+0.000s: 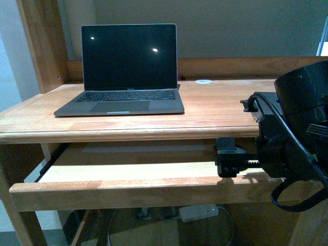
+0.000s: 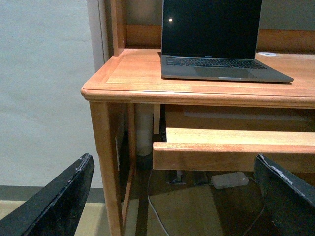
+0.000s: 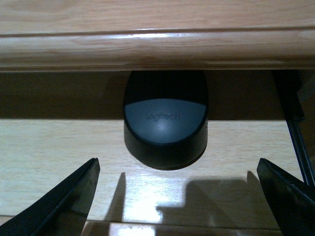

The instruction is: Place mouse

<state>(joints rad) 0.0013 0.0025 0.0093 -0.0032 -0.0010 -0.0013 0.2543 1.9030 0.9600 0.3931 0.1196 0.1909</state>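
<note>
Right wrist view, mouse (image 3: 165, 125) beyond gaping right end effector (image 3: 177, 162)

Dimmish indoor light from above. One small glare spot sits on the dark laptop screen (image 1: 128, 56). The desktop (image 1: 215, 110) shades the far part of the pull-out shelf (image 1: 128, 174). In the right wrist view the shelf's near part shines, crossed by dark shadows, and the mouse (image 3: 165, 123) looks slightly soft.

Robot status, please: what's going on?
Left gripper open, empty. Right gripper open, mouse just ahead, not gripped, on pull-out tray. Desk edge overhangs mouse's far end.
</note>
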